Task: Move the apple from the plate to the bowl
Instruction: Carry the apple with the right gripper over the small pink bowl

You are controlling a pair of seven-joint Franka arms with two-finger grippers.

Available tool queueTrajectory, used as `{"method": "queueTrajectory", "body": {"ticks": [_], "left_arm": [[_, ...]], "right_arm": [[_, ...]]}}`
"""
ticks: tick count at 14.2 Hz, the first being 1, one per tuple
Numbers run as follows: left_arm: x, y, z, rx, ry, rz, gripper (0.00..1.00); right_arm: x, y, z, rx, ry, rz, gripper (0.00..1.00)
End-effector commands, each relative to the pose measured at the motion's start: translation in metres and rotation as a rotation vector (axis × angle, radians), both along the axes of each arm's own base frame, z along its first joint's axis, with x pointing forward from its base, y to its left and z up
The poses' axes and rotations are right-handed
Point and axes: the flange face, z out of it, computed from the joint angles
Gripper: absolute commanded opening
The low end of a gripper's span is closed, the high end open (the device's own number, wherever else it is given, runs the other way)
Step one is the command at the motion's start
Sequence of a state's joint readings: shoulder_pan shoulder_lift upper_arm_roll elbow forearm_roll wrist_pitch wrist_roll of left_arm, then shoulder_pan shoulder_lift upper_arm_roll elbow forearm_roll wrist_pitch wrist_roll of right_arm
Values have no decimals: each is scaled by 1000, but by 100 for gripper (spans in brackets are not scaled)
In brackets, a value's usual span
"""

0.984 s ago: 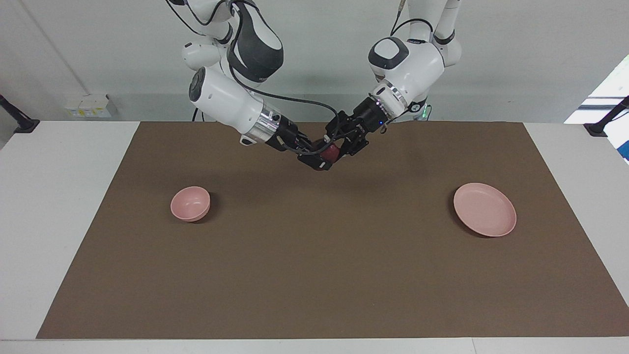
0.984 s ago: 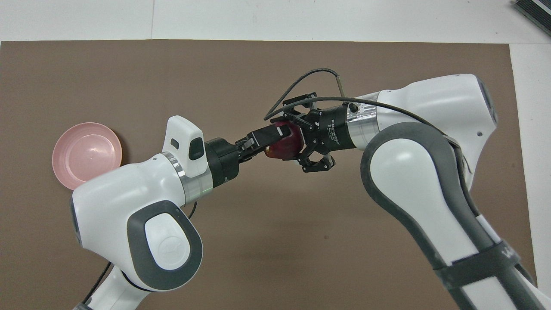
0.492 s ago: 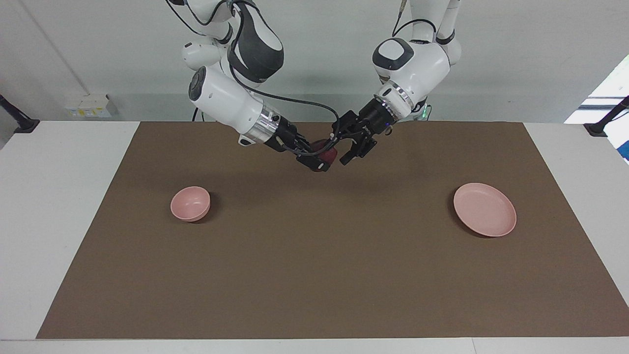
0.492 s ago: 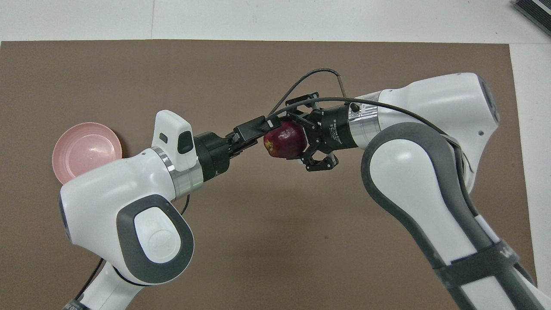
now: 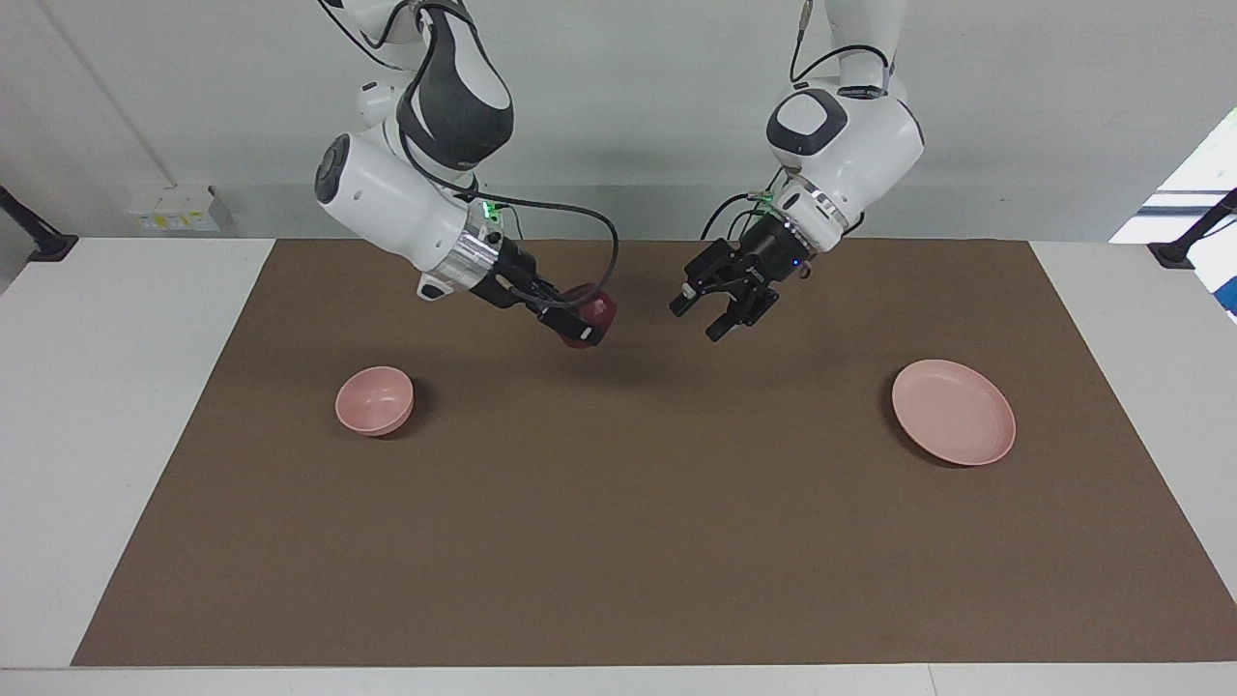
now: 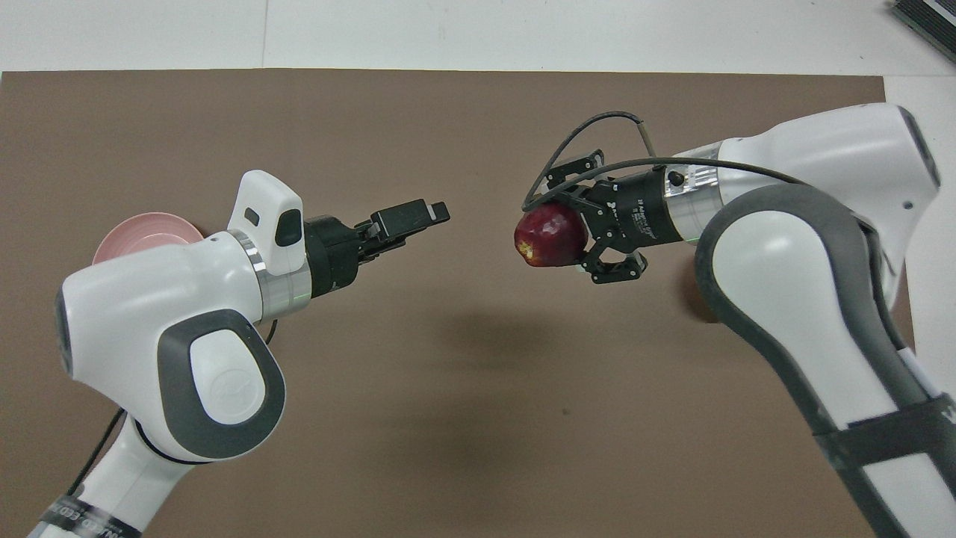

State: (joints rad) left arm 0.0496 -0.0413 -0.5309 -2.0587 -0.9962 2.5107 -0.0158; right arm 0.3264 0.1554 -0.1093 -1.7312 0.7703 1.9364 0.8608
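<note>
Both arms: glossy white shells, rounded, dark grey oval joint caps. Polished silver ring at each wrist, then black cylindrical flange. Left pincer: black, slim angular fingers, small blue light near wrist, white camera housing with dark window just beside silver ring. Right pincer: black open-frame linkage fingers, white lettering on black body, unreadable. Black cable loops from right forearm to pincer; green light beside its silver ring. Black band around right arm's lower link.
</note>
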Motion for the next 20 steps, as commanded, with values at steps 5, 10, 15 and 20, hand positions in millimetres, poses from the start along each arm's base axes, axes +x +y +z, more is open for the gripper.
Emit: {"method": "queueTrajectory", "body": {"ticks": [5,10,15,20], "left_arm": [[9,78,-18,533,107,-218,100],[37,130,-2,831,94,-272,100],[68,183,109,872,178,-317,100],[20,210,164,887,217,-341,100]], "right_arm": [[-1,-99,-17,-306,-168,374,0],[-7,-172,-60,-493,-225,679,0],[-3,-212,-111,-564,-262,757,0],[-3,-222,-145,-586,-248,779,0]]}}
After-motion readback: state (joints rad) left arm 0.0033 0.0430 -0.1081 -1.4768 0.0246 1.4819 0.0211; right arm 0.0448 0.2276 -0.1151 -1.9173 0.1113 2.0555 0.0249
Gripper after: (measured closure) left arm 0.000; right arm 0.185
